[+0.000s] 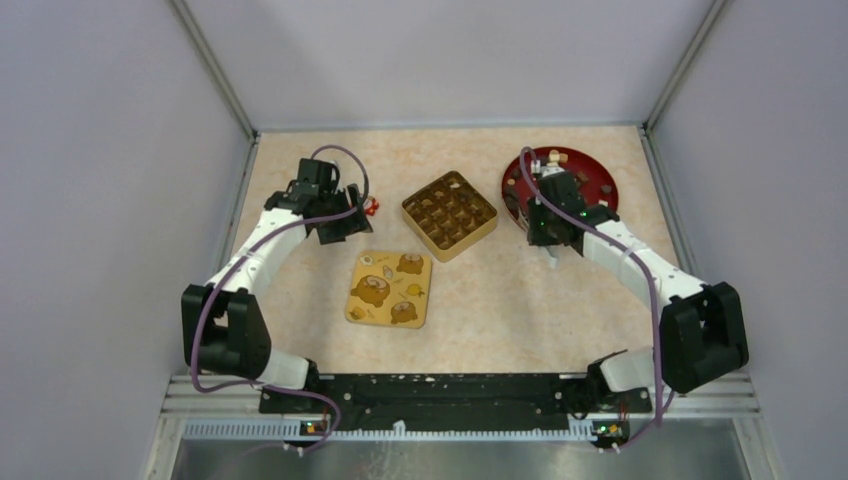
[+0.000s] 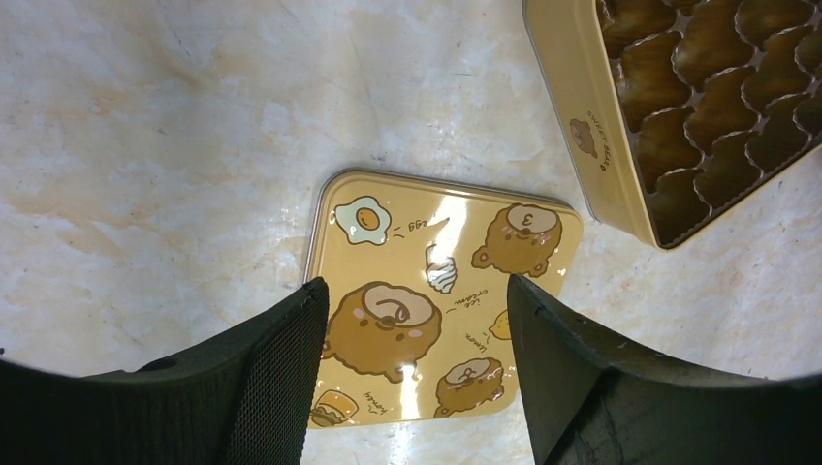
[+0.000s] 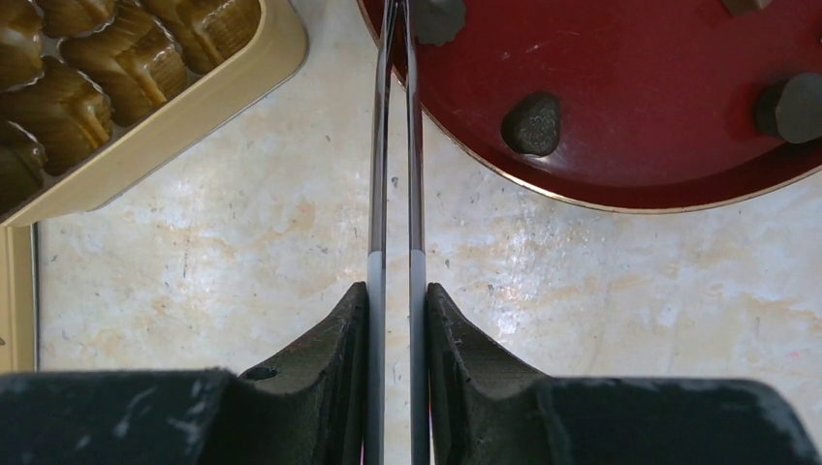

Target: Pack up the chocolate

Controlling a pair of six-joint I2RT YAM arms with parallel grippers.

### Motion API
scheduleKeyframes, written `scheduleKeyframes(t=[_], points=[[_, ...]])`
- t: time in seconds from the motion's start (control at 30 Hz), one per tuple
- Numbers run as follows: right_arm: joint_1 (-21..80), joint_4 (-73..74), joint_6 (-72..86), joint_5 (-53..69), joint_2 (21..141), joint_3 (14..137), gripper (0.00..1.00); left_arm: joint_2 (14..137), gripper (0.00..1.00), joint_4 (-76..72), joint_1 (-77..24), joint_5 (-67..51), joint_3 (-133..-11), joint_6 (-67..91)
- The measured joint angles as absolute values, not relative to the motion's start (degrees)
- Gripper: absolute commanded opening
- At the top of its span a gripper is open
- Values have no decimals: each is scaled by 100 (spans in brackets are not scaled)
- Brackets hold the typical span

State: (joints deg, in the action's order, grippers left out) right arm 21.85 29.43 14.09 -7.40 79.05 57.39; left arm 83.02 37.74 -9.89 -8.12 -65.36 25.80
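Several small dark and tan chocolate lumps lie on a round red plate at the back right. The right wrist view shows a few dark lumps on the plate. My right gripper is shut on thin metal tweezers; their tips reach over the plate's rim beside one lump. My left gripper is open and empty, above the yellow lid.
A square yellow tin with rows of brown paper cups stands at mid table. Its lid with cartoon pictures lies flat in front of it. A small red-and-white sweet lies by the left gripper.
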Motion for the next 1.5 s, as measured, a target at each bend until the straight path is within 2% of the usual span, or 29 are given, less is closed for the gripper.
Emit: scheduleKeyframes(t=[0.53, 0.73, 0.97, 1.5], points=[[2082, 3068, 1406, -930, 7714, 5666, 20, 8302, 73, 3771, -989, -832, -6536, 2582], [2082, 3135, 1406, -1007, 7426, 5669, 27, 8302, 73, 3771, -989, -836, -6536, 2582], [2082, 3188, 1411, -1092, 7397, 5669, 40, 8302, 73, 3769, -989, -873, -6536, 2582], [2082, 3205, 1343, -1199, 7787, 5669, 38, 8302, 73, 3771, -989, -926, -6536, 2585]])
